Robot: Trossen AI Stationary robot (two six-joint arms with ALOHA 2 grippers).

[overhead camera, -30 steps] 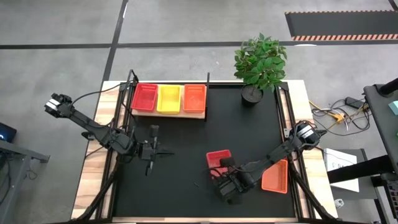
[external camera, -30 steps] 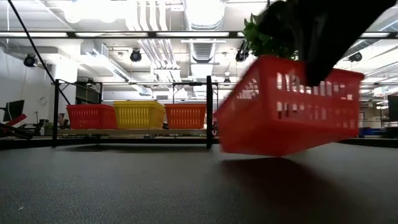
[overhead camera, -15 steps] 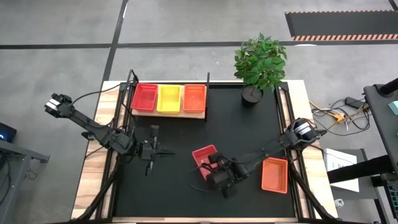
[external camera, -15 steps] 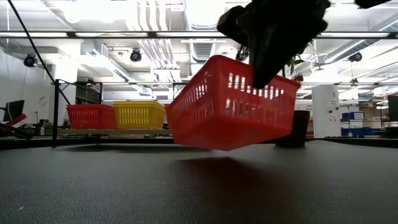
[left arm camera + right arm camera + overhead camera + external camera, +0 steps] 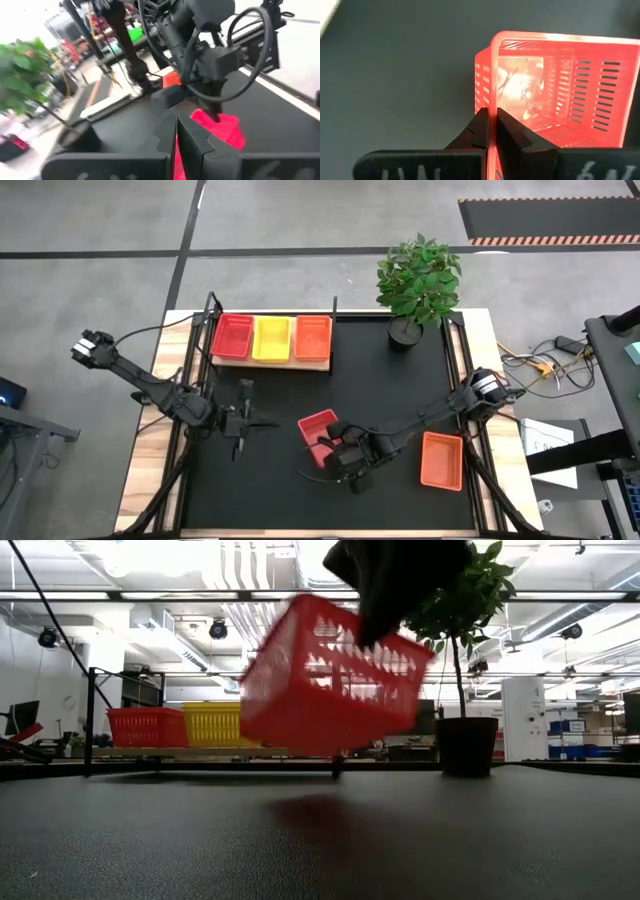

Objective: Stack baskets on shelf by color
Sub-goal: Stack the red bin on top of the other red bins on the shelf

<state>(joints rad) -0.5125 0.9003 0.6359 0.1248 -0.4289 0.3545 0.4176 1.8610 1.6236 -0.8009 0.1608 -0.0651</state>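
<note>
Since the earlier frame, red basket (image 5: pixel 318 429) travels mid-mat toward the shelf (image 5: pixel 271 361), tilted off the mat because my right gripper (image 5: pixel 338 454) pinches one rim wall; left gripper (image 5: pixel 243 423) waits closed, empty.

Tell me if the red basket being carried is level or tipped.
Tipped: red basket hangs tilted above the mat, its wall clamped by the right gripper.
</note>
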